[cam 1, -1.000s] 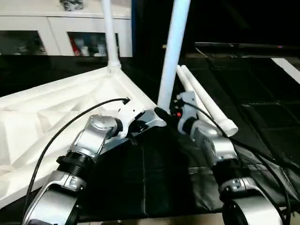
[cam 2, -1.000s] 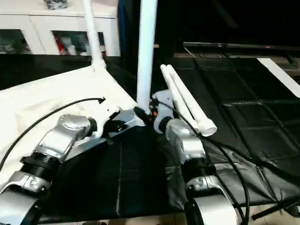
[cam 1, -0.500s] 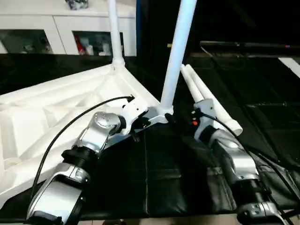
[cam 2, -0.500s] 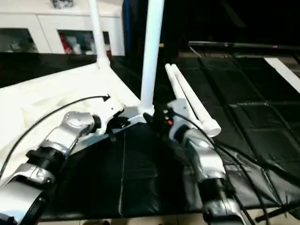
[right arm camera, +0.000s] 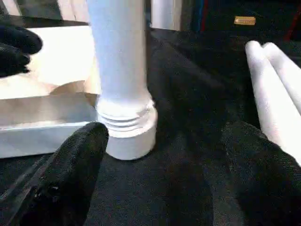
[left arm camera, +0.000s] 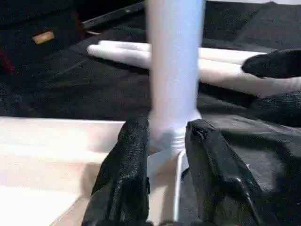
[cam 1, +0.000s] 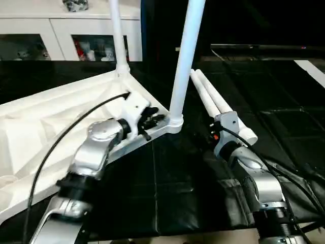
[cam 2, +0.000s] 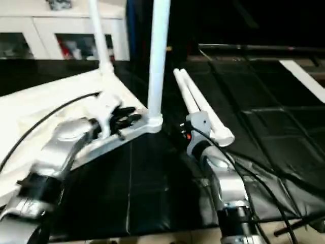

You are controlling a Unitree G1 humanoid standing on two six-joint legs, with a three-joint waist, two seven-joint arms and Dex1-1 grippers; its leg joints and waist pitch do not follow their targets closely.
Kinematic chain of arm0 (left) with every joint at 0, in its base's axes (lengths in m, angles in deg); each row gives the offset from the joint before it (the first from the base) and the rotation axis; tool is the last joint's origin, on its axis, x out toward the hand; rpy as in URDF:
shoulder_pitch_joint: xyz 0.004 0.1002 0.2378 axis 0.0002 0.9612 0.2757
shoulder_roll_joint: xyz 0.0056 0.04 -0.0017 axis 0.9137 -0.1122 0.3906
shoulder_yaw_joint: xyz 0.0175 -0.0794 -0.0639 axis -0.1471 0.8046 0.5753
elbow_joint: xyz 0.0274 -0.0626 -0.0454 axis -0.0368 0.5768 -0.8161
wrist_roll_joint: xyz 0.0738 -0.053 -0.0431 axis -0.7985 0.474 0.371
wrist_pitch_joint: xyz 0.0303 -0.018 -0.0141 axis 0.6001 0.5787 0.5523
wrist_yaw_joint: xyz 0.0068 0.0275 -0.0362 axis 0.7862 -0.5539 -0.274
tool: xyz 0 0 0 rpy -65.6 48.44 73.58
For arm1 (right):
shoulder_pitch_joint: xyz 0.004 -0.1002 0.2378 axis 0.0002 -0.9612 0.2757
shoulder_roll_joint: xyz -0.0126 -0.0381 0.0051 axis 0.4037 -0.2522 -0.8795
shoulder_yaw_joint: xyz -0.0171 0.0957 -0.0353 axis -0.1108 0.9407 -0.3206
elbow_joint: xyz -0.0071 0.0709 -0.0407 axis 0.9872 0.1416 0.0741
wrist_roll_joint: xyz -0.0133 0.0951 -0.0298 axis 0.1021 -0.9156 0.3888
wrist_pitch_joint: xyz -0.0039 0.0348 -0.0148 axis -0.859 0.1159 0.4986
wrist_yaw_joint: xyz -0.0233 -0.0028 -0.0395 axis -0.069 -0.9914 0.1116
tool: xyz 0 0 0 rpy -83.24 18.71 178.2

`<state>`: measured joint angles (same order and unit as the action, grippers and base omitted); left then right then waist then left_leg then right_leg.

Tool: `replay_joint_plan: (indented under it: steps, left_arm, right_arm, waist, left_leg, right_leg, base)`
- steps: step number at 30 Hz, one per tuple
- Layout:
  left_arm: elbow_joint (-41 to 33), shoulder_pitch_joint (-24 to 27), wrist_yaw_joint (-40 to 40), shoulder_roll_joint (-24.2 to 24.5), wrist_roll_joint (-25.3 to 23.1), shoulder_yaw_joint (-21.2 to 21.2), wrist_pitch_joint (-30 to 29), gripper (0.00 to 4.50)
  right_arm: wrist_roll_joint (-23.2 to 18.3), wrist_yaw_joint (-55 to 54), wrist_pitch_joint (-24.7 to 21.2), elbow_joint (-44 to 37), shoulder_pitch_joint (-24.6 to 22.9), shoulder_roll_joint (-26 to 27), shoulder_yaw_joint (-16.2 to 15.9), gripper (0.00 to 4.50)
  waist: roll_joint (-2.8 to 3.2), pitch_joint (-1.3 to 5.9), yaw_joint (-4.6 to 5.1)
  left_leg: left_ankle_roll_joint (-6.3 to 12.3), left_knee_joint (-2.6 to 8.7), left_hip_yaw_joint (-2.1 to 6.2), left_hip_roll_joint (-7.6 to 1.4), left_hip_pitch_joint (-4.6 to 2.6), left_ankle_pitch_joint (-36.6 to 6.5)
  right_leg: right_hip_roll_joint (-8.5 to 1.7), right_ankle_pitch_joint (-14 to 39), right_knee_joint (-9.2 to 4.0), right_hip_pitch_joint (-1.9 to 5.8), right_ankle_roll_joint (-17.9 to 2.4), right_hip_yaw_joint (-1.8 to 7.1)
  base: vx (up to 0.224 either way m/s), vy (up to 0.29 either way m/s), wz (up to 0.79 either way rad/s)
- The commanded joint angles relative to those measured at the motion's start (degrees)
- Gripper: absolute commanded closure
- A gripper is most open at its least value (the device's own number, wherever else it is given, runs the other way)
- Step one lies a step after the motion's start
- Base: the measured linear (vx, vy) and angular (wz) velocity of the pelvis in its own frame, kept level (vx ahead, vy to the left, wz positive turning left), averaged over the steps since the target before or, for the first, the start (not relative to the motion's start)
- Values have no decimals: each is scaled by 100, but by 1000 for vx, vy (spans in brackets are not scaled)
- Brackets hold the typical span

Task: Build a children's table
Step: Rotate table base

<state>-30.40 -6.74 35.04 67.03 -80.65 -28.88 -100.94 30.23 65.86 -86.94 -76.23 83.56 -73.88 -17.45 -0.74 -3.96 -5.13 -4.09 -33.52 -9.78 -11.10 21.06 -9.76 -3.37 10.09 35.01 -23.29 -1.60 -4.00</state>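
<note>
The white tabletop (cam 1: pixel 45 127) lies upside down on the left with its ribs up. One leg (cam 1: pixel 118 40) stands in its far corner socket. Another leg (cam 1: pixel 183 66) stands in the near right corner socket (right arm camera: pixel 127 129). Two loose legs (cam 1: pixel 218 104) lie side by side on the mat to the right. My left gripper (cam 1: pixel 152 121) is lifting over the tabletop rim just left of the near leg's base, its fingers (left arm camera: pixel 131 155) parted with nothing held. My right gripper (right arm camera: pixel 164 132) is wide open above the mat, a little to the right of that base.
A white cabinet (cam 1: pixel 51 35) with glass doors runs along the back left. A black quilted mat (cam 1: pixel 167 188) covers the work surface. A white strip (cam 1: pixel 312 68) lies at the far right. Black cables trail from both forearms.
My right gripper has opened wider and drawn back from the near leg's base toward the loose legs. My left gripper's fingers have parted and are rising above the rim. The camera shifted slightly.
</note>
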Motion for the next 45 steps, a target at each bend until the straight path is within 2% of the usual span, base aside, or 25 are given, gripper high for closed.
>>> replay_joint_plan:
  steps: [1, 3, 5, 6, 7, 9, 11, 16, 18, 20, 21, 23, 24, 25, 27, 28, 31, 35, 40, 41, 45]
  left_arm:
    - [-200, 111, -193, 159, -116, 144, -260, 272]
    - [-258, 216, -384, 269, -232, 229, -376, 268]
    - [-269, 245, -461, 295, -272, 263, -393, 244]
    - [-356, 339, -683, 422, -404, 334, -550, 234]
    - [-387, 369, -762, 471, -451, 366, -625, 230]
    - [-328, 393, -1060, 755, -641, 500, -830, 230]
    - [-290, 394, -1166, 876, -723, 520, -871, 230]
    - [82, 403, -1676, 1828, -1300, 809, -1106, 230]
    - [189, 476, -1740, 2150, -1554, 737, -1068, 230]
    - [346, 621, -1795, 2530, -1794, 618, -1078, 230]
    - [373, 643, -1794, 2574, -1801, 614, -1103, 230]
    - [469, 743, -1670, 2724, -1880, 488, -1223, 230]
    - [519, 775, -1687, 2758, -1918, 451, -1242, 230]
    - [555, 796, -1700, 2760, -1921, 446, -1263, 230]
    - [648, 831, -1746, 2782, -1965, 388, -1279, 230]
    - [663, 838, -1759, 2789, -1981, 377, -1287, 230]
    - [832, 854, -1756, 2875, -2092, 321, -1325, 230]
    - [932, 887, -1641, 2957, -2120, 225, -1330, 230]
    - [1176, 801, -1575, 3108, -2174, 129, -1290, 230]
    - [1212, 795, -1414, 3140, -2124, 102, -1300, 230]
    - [952, 959, -405, 3175, -1702, -3, -1507, 230]
  right_arm:
    - [-100, 282, -125, -255, -93, -72, -146, 35]
    - [-125, 437, -154, -327, -155, -138, -253, 35]
    - [-110, 456, -145, -336, -176, -157, -280, 35]
    - [-93, 539, -124, -394, -243, -206, -384, 35]
    - [-102, 583, -131, -428, -270, -222, -427, 35]
    - [-149, 815, -184, -614, -371, -276, -622, 35]
    - [-167, 902, -231, -679, -401, -299, -684, 35]
    - [-100, 1134, -469, -555, -346, -380, -959, 35]
    - [10, 1158, -456, -403, -282, -404, -1064, 35]
    - [140, 1162, -435, -118, -109, -400, -1209, 35]
    - [145, 1167, -467, -68, -69, -391, -1228, 35]
    - [230, 1195, -450, 123, 88, -357, -1331, 35]
    - [252, 1233, -432, 195, 156, -338, -1386, 35]
    - [269, 1259, -416, 242, 206, -320, -1429, 35]
    - [292, 1305, -383, 357, 323, -273, -1515, 35]
    - [297, 1309, -380, 381, 351, -260, -1533, 35]
    - [396, 1273, -215, 753, 600, -129, -1606, 35]
    - [409, 1206, -128, 965, 743, -24, -1607, 35]
    - [413, 1040, 27, 1393, 934, 134, -1516, 35]
    - [416, 1018, 67, 1508, 970, 167, -1500, 35]
    - [454, 890, 123, 1969, 1129, 291, -1472, 35]
  waist:
    - [-11, 404, -4]
    - [6, 403, 5]
    - [13, 403, 3]
    - [48, 407, -8]
    - [32, 406, 7]
    - [37, 399, -1]
    - [43, 400, -2]
    - [68, 392, 25]
    - [82, 400, 15]
    - [75, 395, 23]
    - [93, 393, 15]
    - [89, 393, -13]
    - [92, 388, -12]
    - [103, 390, -27]
    - [105, 391, -26]
    - [83, 393, -27]
    - [84, 398, -20]
    - [91, 399, -4]
    - [98, 422, -11]
    - [79, 420, -11]
    - [98, 407, -4]
  left_leg:
    - [110, 393, 60, -197, -39, -1259]
    - [104, 396, 65, -194, -44, -1286]
    - [88, 396, 62, -189, -51, -1278]
    - [71, 393, 66, -190, -54, -1291]
    - [60, 397, 66, -188, -48, -1328]
    - [62, 397, 70, -185, -51, -1358]
    - [73, 404, 83, -182, -53, -1403]
    - [13, 413, 102, -165, -59, -1493]
    - [-2, 408, 108, -175, -81, -1540]
    - [-33, 421, 113, -178, -66, -1564]
    - [-52, 420, 115, -186, -90, -1594]
    - [-67, 416, 98, -197, -126, -1636]
    - [-83, 427, 106, -199, -107, -1664]
    - [-106, 432, 107, -207, -126, -1719]
    - [-137, 439, 120, -206, -113, -1798]
    - [-145, 444, 120, -208, -114, -1804]
    - [-161, 443, 130, -198, -104, -1805]
    - [-175, 443, 134, -206, -114, -1822]
    - [-171, 433, 126, -209, -113, -1653]
    - [-162, 432, 118, -206, -113, -1637]
    - [-222, 443, 125, -213, -116, -1703]
  right_leg:
    - [-450, 1705, -474, 297, -765, 291]
    - [-434, 1689, -478, 295, -695, 292]
    - [-437, 1666, -482, 286, -709, 298]
    - [-443, 1650, -479, 284, -726, 300]
    - [-432, 1604, -472, 290, -742, 297]
    - [-430, 1625, -476, 289, -711, 298]
    - [-425, 1678, -477, 288, -671, 294]
    - [-412, 1843, -482, 272, -616, 289]
    - [-417, 1817, -484, 243, -648, 295]
    - [-423, 1743, -463, 251, -696, 298]
    - [-426, 1762, -458, 230, -721, 301]
    - [-438, 1717, -463, 202, -828, 318]
    - [-437, 1698, -447, 212, -846, 319]
    - [-445, 1704, -456, 201, -838, 321]
    - [-455, 1691, -454, 214, -856, 319]
    - [-456, 1686, -455, 222, -848, 318]
    - [-467, 1653, -442, 231, -875, 317]
    - [-475, 1708, -449, 230, -869, 322]
    - [-476, 1392, -416, 239, -952, 329]
    - [-471, 1353, -414, 229, -971, 327]
    - [-490, 1420, -408, 231, -1063, 333]
  base:
    - [0, 0, 0]
    - [0, 0, 0]
    - [0, 0, 0]
    - [0, 0, 0]
    - [0, 0, 0]
    - [0, 0, 0]
    - [0, 0, 0]
    - [0, 0, 0]
    - [0, 0, 0]
    - [0, 0, 0]
    - [0, 0, 0]
    - [0, 0, 0]
    - [0, 0, 0]
    - [0, 0, 0]
    - [0, 0, 0]
    - [0, 0, 0]
    - [0, 0, 0]
    - [0, 0, 0]
    - [0, 0, 0]
    - [0, 0, 0]
    - [0, 0, 0]
